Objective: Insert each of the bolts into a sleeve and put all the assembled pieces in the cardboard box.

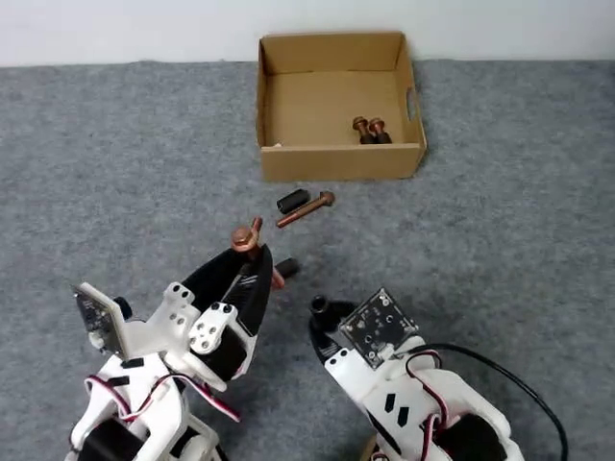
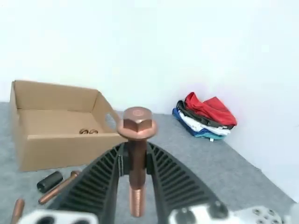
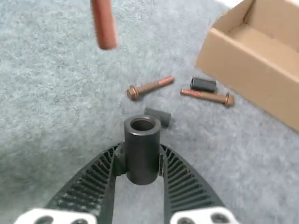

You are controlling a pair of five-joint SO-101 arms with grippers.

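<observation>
My left gripper is shut on a copper bolt, held off the carpet with its hex head beyond the fingertips. My right gripper is shut on a black sleeve, bore facing outward, just right of the left gripper. The held bolt's tip hangs some way beyond the sleeve. The cardboard box at the back holds two assembled pieces. In front of it lie a loose sleeve and bolt. Another sleeve and bolt lie nearer the grippers.
Grey carpet covers the whole work surface. A white wall runs behind the box. A pile of folded clothes sits by the wall to the right. The right arm's cable loops near the front edge.
</observation>
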